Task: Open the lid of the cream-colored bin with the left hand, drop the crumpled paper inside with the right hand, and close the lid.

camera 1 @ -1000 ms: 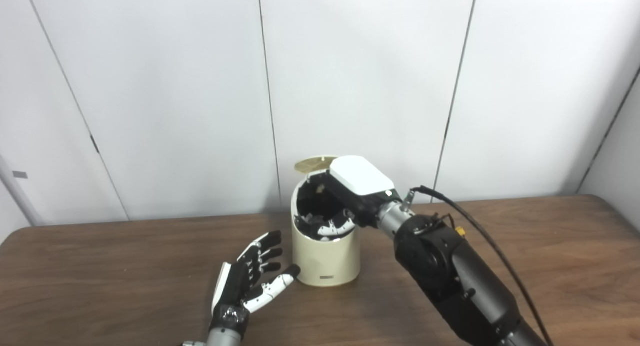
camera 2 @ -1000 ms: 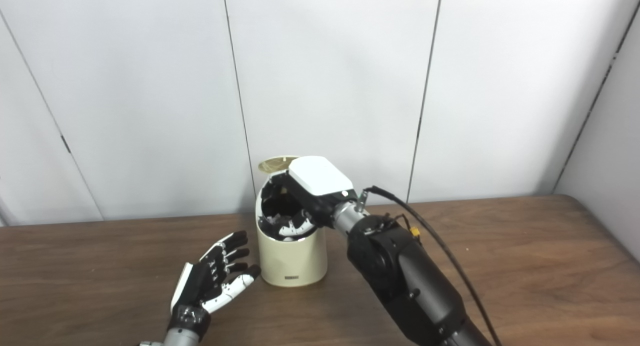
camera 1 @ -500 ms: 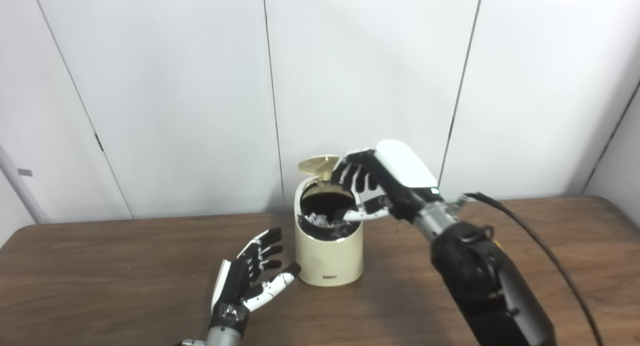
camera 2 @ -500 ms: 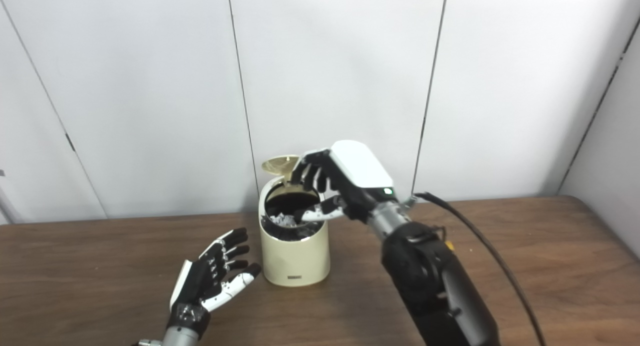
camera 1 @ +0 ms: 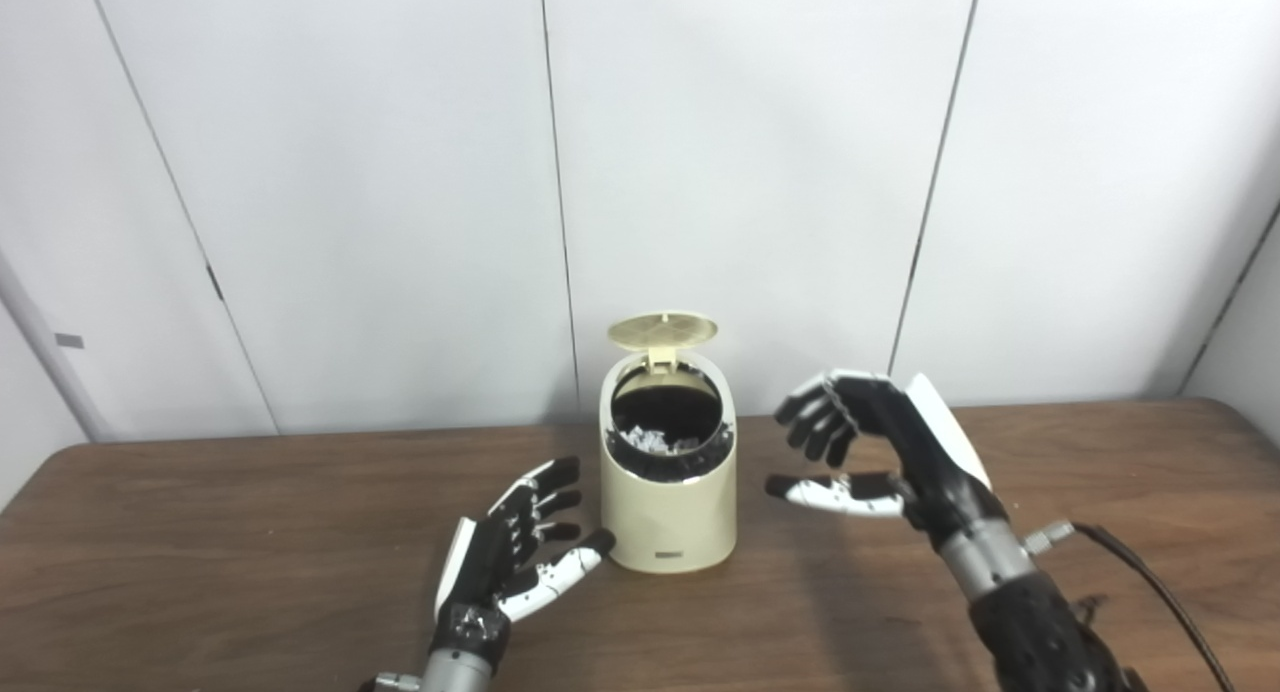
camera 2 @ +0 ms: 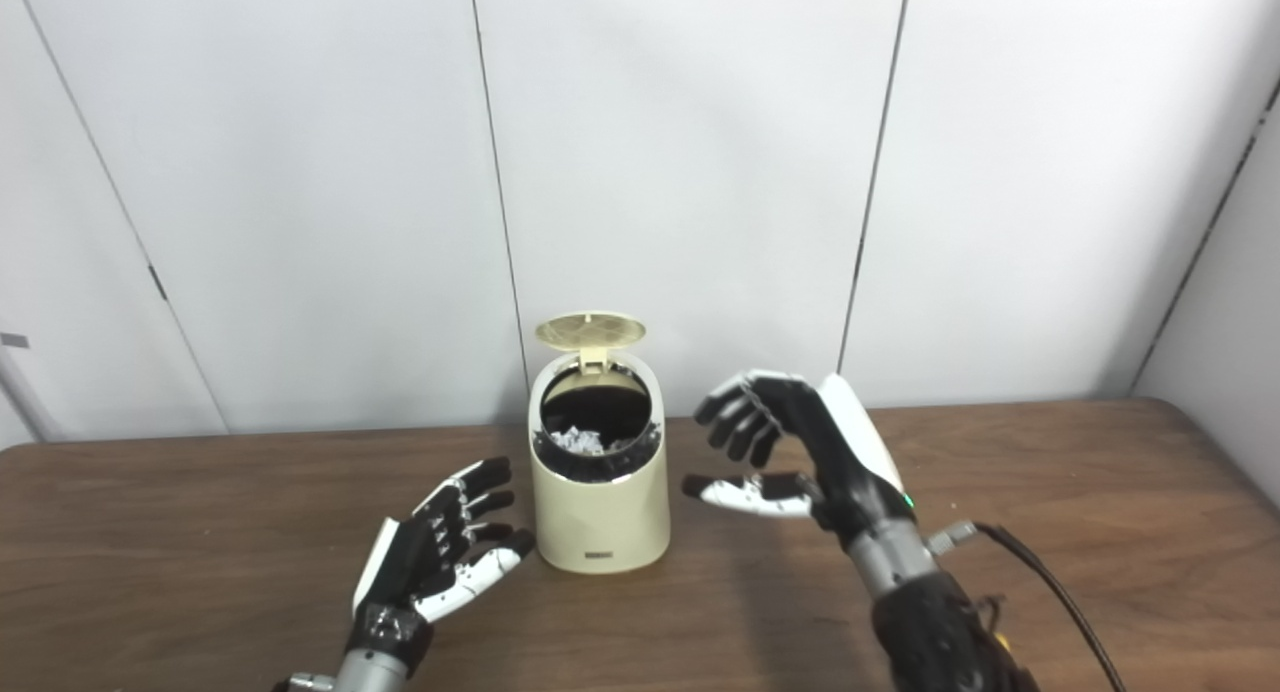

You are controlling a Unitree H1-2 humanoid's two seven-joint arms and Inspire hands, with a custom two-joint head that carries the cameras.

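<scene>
The cream-colored bin (camera 1: 668, 512) stands on the brown table (camera 1: 200, 532) near its middle, with its round lid (camera 1: 663, 331) flipped up at the back. Crumpled white paper (camera 1: 652, 439) lies inside the dark opening. My left hand (camera 1: 515, 555) rests open just left of the bin's base, palm toward it, thumb tip close to the wall. My right hand (camera 1: 880, 452) hovers open to the right of the bin, fingers spread and curled toward it, holding nothing.
White wall panels (camera 1: 750, 172) rise straight behind the bin. A black cable (camera 1: 1150, 582) trails from my right forearm over the table's right side. Bare wood stretches to the far left and far right.
My right hand rose out of the bin's opening, leaving the paper inside, then drew back to the right. The left hand stayed put. The camera shifted slightly.
</scene>
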